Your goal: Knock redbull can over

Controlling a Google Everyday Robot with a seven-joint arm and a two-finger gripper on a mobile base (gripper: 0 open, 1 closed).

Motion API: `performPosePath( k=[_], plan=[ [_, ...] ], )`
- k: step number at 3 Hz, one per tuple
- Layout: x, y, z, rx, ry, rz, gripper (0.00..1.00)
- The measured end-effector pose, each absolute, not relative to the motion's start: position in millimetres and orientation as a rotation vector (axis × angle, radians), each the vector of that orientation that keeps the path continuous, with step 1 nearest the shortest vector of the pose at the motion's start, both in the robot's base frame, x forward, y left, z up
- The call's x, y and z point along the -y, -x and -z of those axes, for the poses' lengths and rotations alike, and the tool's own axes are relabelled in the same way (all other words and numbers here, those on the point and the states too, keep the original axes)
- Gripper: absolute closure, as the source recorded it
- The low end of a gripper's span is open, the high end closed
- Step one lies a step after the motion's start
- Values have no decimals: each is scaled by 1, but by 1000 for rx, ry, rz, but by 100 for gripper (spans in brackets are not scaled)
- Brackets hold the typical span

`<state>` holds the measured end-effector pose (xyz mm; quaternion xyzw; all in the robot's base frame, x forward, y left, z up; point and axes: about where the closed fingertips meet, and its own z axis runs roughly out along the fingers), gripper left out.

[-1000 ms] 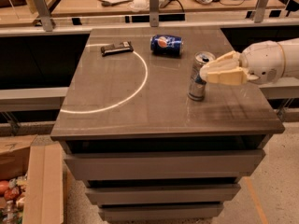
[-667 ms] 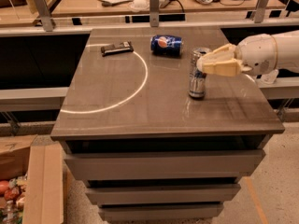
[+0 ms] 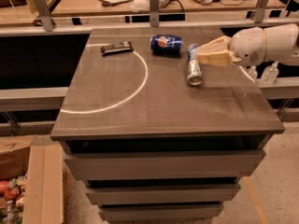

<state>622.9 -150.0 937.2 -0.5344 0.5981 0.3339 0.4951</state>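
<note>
One cardboard box (image 3: 44,185) on floor at left, with reddish items (image 3: 9,192) inside, too blurred to name. On table (image 3: 163,111): dark bar (image 3: 117,48), Pepsi can (image 3: 167,45) on its side, then redbull can (image 3: 193,66) tipped over, silver end frontward. Gripper (image 3: 203,55) just right of its far end; it is shut.

Item, one: your redbull can (image 3: 193,65). Slim, silver with blue panels. You will find it tipped over on the tabletop (image 3: 140,106), right of centre, a silver end facing the camera. The hand (image 3: 202,55) is at its right side.
</note>
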Motion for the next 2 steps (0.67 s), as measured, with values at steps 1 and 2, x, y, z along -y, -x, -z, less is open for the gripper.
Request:
performPosePath(
  k=[1, 2],
  plan=[
    [154, -634, -933, -1462, 1274, -793, 100],
    [177, -634, -927, -1522, 1209, -748, 100]
  ],
)
